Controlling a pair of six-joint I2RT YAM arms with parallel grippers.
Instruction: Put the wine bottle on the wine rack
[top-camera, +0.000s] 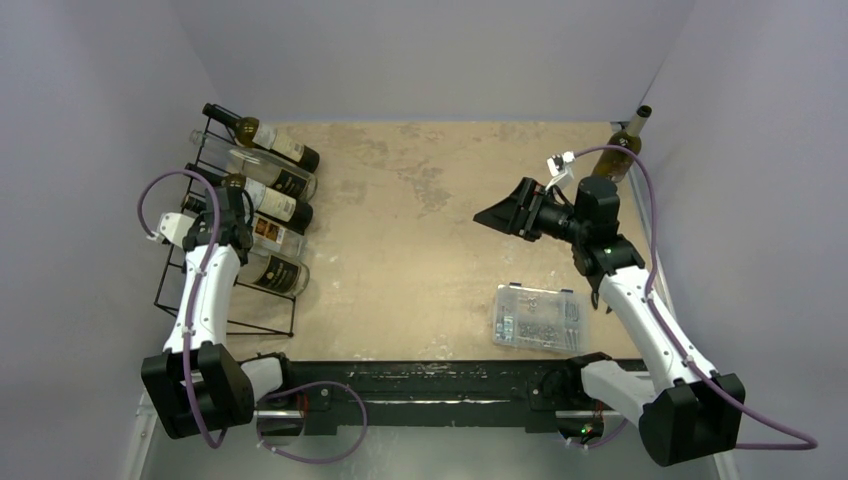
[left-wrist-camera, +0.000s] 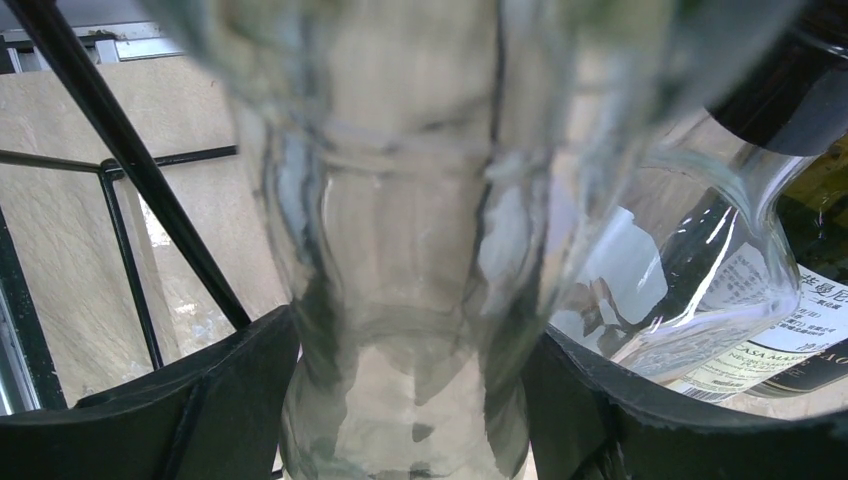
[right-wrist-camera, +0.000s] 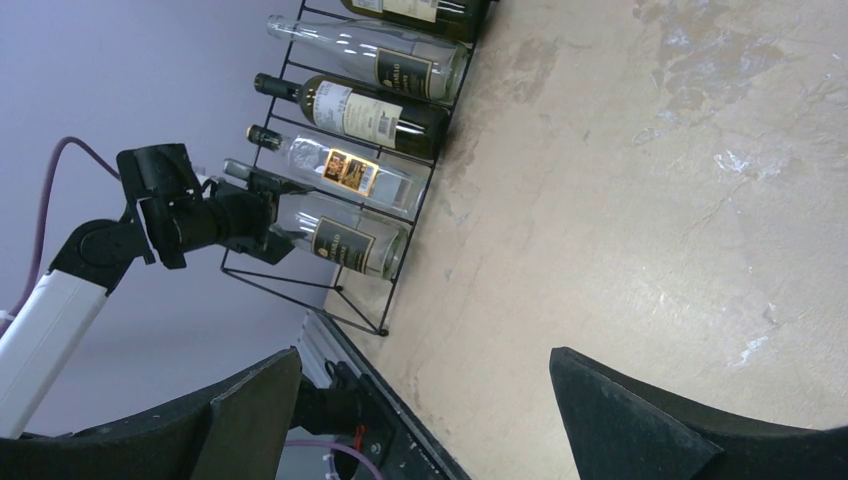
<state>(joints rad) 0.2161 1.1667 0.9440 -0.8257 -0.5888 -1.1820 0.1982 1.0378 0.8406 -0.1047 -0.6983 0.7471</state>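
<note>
Closed in on clear glass from both sides, the left gripper (left-wrist-camera: 410, 340) has the wine bottle (left-wrist-camera: 400, 200) by its neck, about a quarter shut, with both pads against the glass and no gap showing in the wrist view. That bottle lies slanted in the nearest occupied row of the wine rack (left-wrist-camera: 131, 160). Its neck points out toward the left wall and its labelled body rests on the wires just beside the neighbouring bottles (top-camera: 285, 205), which fill the rows further back. It seems to be seated already, so the job looks close to done on this side. The glass is stiff, smooth and breakable, and it appears empty, so it is probably lighter than a full bottle. Most of the weight still sits in the body, well away from the grip, and would swing if lifted by the neck alone. The neck just under the lip is the sensible hold, since the flare there resists slipping. Any release should be gentle, without knocking the bottle alongside. Further right on the table (top-camera: 420, 230) sits a clear plastic box (top-camera: 540, 317). Beyond it the right gripper (right-wrist-camera: 425, 360) hangs spread fully wide and holds nothing. A green bottle (top-camera: 625, 150) stands upright in the far right corner.
</note>
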